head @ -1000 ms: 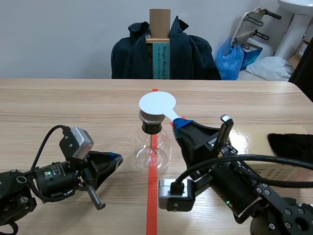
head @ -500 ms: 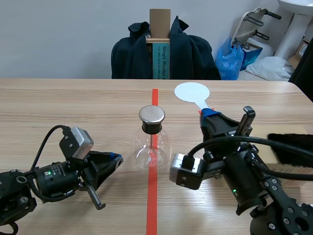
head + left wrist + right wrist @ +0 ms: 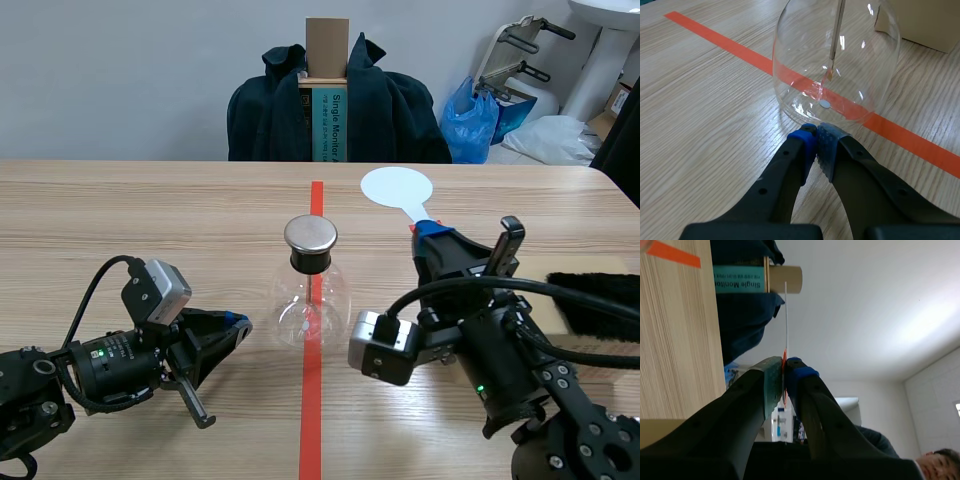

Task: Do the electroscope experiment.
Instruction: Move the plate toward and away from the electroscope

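Observation:
A round glass electroscope flask point(image 3: 311, 300) with a metal cap point(image 3: 310, 234) stands on the red tape line at mid table. My left gripper point(image 3: 238, 323) rests low on the table just left of it. In the left wrist view its shut fingertips point(image 3: 817, 131) lie at the base of the flask point(image 3: 840, 55), with nothing between them. My right gripper point(image 3: 428, 232) is raised to the right of the flask, shut on the handle of a white round paddle point(image 3: 396, 187). In the right wrist view the paddle point(image 3: 786, 315) shows edge-on.
A black cloth point(image 3: 600, 298) lies on a tan box point(image 3: 560, 345) at the right edge. Across the table stands a chair draped in a dark jacket point(image 3: 390, 105), holding a teal box point(image 3: 330, 125). A blue bag point(image 3: 470, 120) sits behind.
My right gripper has carried the white paddle from just over the flask's metal cap to the right and farther back. The left arm has stayed still.

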Motion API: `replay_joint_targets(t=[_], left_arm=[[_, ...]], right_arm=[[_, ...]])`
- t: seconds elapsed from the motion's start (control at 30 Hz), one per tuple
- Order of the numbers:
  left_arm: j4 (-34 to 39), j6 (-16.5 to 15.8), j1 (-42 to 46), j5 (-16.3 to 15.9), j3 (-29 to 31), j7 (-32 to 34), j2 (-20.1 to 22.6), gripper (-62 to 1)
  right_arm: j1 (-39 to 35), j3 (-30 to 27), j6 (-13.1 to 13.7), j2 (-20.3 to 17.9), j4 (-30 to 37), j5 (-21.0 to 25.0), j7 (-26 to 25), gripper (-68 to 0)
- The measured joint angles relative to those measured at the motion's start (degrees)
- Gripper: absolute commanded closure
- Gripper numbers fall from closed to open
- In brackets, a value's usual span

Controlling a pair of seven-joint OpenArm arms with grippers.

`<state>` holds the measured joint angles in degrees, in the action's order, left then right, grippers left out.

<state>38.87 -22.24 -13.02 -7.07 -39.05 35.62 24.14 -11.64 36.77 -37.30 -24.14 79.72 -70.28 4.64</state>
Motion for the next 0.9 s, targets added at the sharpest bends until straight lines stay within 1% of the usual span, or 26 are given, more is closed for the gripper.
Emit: replay_joint_targets(t=[0.3,0.4,0.57,0.9], left_arm=[[0.0,0.0,0.0,0.0,0.0,0.0,0.0,-3.2],[0.0,0.2,0.0,0.0,0.0,0.0,0.0,-3.2],[0.0,0.2,0.0,0.0,0.0,0.0,0.0,-3.2],[0.0,0.2,0.0,0.0,0.0,0.0,0.0,-3.2]], right_arm=[[0.0,0.0,0.0,0.0,0.0,0.0,-11.0,-0.8],[0.0,0.0,0.0,0.0,0.0,0.0,-13.7,-0.8],[0.0,0.0,0.0,0.0,0.0,-0.1,-16.4,-0.8],[0.0,0.0,0.0,0.0,0.0,0.0,-16.6,-0.8]])
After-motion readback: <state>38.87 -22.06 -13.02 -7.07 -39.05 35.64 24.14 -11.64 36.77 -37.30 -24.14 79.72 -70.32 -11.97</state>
